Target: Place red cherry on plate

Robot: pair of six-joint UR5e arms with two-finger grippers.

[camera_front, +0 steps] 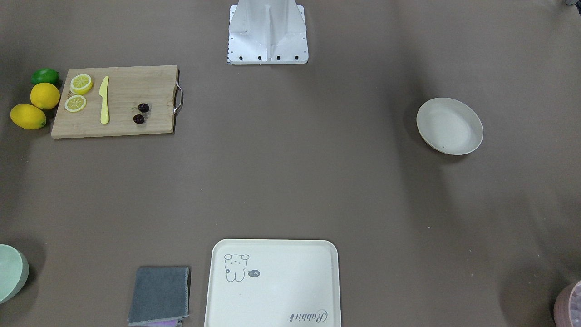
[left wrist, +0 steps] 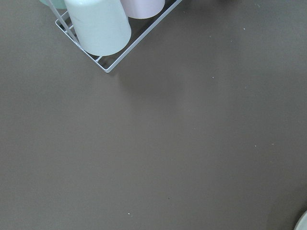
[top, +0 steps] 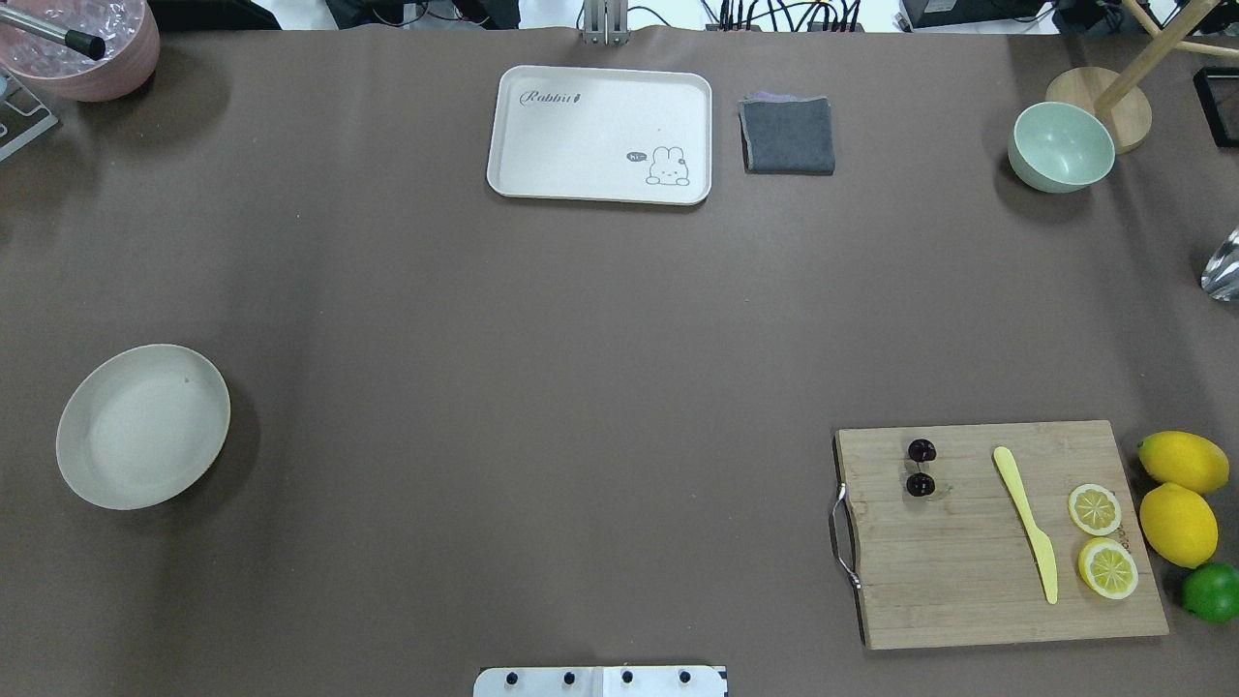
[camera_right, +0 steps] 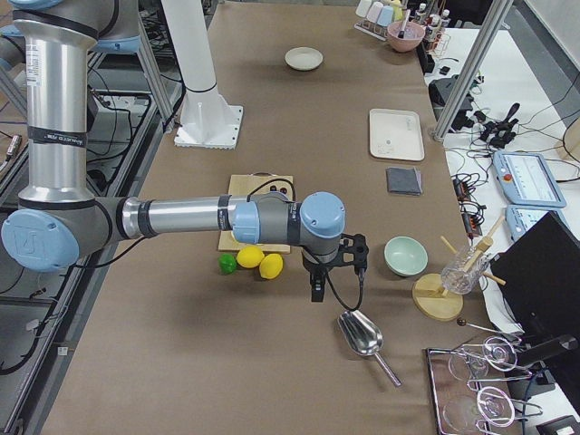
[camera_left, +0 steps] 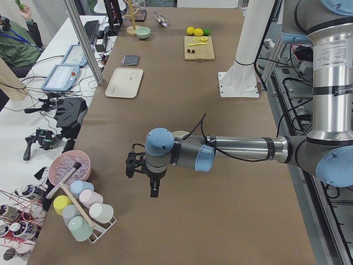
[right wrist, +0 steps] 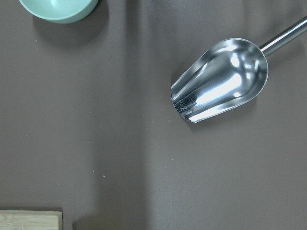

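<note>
The red cherry [camera_front: 143,107] [top: 921,484] is a pair of tiny dark fruits lying on a wooden cutting board [camera_front: 127,122] [top: 968,590]. The empty round cream plate [camera_front: 449,126] [top: 142,426] [camera_right: 304,59] sits far across the table from it. Neither gripper shows in the overhead or front views. My left gripper [camera_left: 154,190] hangs over bare table near a cup rack [camera_left: 83,215], and I cannot tell whether it is open or shut. My right gripper [camera_right: 317,290] hangs beyond the lemons [camera_right: 261,263], near a metal scoop [camera_right: 361,333]; its state I also cannot tell.
On the board lie a yellow knife [top: 1026,523] and two lemon slices [top: 1095,509]. Two lemons [top: 1178,523] and a lime [top: 1210,591] sit beside it. A rabbit tray [top: 600,136], grey cloth [top: 788,136], green bowl [top: 1061,147] and pink bowl [top: 87,44] line the far edge.
</note>
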